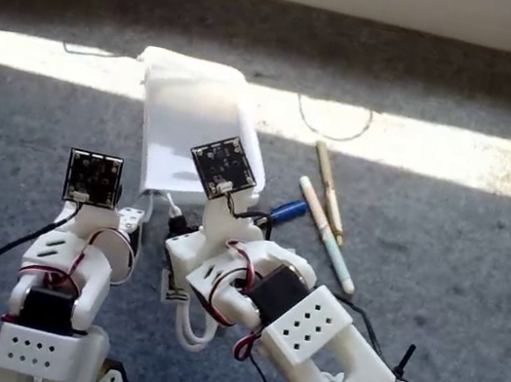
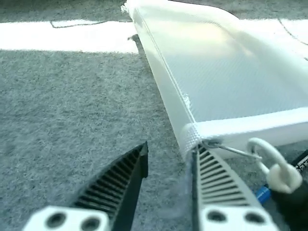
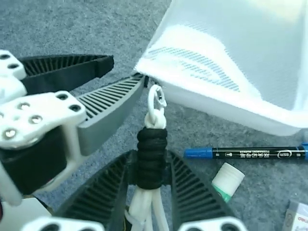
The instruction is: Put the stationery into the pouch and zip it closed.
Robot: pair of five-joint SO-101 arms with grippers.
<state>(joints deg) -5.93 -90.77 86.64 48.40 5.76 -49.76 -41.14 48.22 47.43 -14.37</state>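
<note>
The white mesh pouch lies flat on the grey carpet, its near corner toward both arms. My right gripper is shut on the black cord pull, which is tied to the pouch's white zipper ring. My left gripper stands open on the carpet at that corner, and its grey finger touches the pouch edge. A blue marker, a white-and-teal pen and an olive pen lie on the carpet to the right of the pouch.
A thin wire loop lies on the sunlit strip of carpet behind the pens. A small boxed item sits near the pen cap. Open carpet stretches to the left of the pouch.
</note>
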